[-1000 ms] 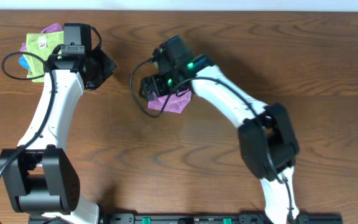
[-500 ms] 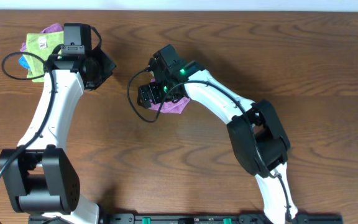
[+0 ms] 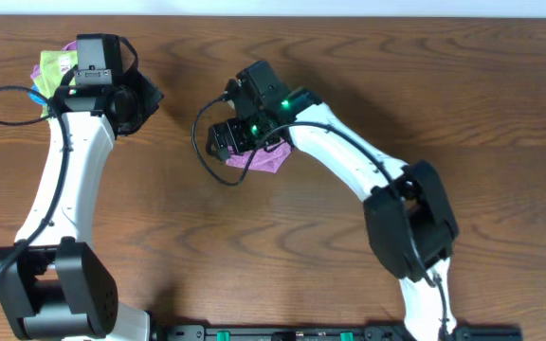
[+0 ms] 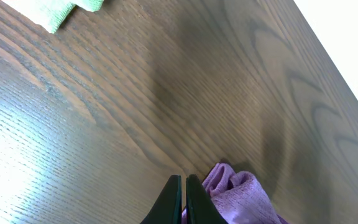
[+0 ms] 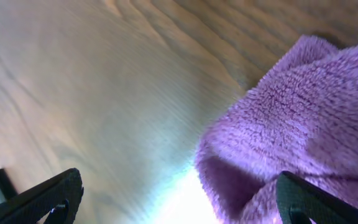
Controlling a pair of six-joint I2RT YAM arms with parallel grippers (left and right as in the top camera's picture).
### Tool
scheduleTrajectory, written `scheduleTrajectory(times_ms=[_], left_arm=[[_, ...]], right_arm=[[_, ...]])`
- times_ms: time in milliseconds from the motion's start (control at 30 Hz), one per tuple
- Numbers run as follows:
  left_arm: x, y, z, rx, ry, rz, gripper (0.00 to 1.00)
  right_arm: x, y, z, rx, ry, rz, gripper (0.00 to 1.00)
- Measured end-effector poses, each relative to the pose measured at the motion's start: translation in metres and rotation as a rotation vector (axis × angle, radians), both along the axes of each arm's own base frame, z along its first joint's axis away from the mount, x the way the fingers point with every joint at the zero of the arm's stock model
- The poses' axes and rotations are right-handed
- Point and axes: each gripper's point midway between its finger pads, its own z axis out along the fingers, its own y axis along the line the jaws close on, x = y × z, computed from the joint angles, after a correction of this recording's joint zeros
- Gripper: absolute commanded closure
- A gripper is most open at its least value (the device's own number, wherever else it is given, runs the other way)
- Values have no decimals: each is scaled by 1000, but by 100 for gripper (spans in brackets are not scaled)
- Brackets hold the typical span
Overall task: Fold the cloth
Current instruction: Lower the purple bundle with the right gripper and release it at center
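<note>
The wrist views show the left pincer (image 4: 184,182) closed and the right pincer (image 5: 179,186) spread wide over purple cloth (image 5: 297,112).

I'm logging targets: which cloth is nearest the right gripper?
The lone purple cloth mid-table, right beneath the open right gripper. The other cloths sit heaped at the table's far-left corner.

Layout on the bench (image 3: 463,104)
One cloth (image 3: 267,159) lies mid-bench; a cloth pile (image 3: 53,64) sits well apart, at the far left corner.
</note>
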Motion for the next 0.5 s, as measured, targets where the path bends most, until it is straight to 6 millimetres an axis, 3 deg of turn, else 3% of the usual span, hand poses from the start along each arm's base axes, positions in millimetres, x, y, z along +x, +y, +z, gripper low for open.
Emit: scheduleTrajectory(times_ms=[200,300,400,500], left_arm=[[0,-3,0,-15,0,-9,94],[0,-4,0,-21,-1,-13,94],[0,-6,1,-31,-1,-19,94],[0,-8,1,-40,-1,-25,89]], right_arm=[[-4,-8,15,-14,-17,7,25],[-4,-18,21,-27,-26,14,44],[0,-41,29,-74,-42,1,72],[6,-77,45,-137,-72,-28,86]])
